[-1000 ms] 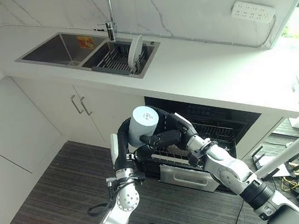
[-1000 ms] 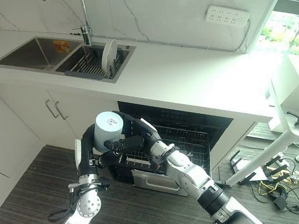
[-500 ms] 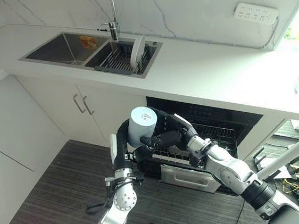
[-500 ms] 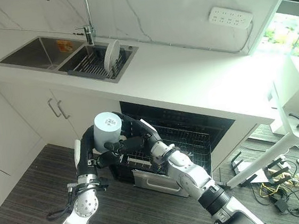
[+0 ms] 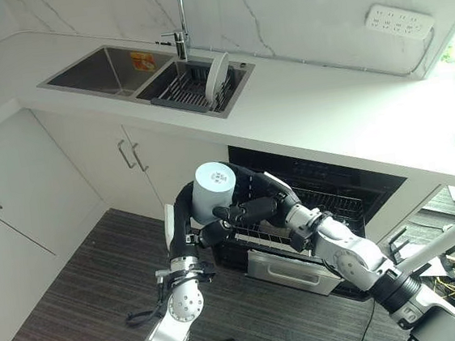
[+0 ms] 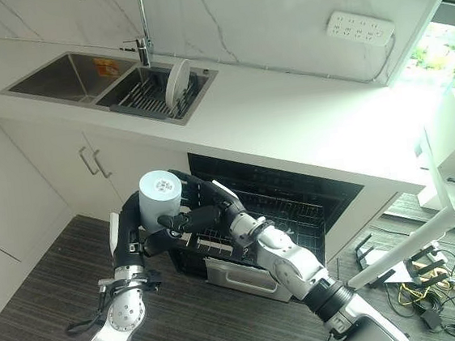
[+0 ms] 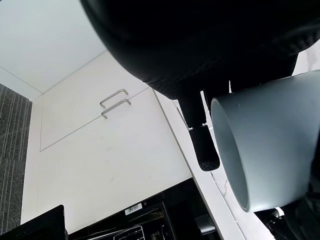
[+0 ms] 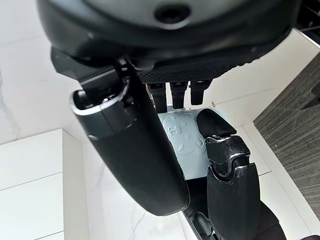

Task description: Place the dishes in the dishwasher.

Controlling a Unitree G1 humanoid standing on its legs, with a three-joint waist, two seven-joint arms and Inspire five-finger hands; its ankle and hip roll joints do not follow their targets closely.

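A white kitchen counter (image 5: 344, 117) runs under a marbled wall, with a steel sink (image 5: 99, 70) whose rack holds one upright white plate (image 5: 216, 75), and below the counter the dishwasher (image 5: 328, 200) stands open with its wire rack (image 5: 271, 235) pulled out over the dark striped floor (image 5: 71, 309). I hold a pale blue-grey cup (image 5: 214, 190) between both hands just in front of that rack, above it; my left hand (image 5: 209, 231) grips it from below with fingers curled round its side; my right hand (image 5: 252, 209) wraps it from the dishwasher side, fingers and thumb spread wide around it.
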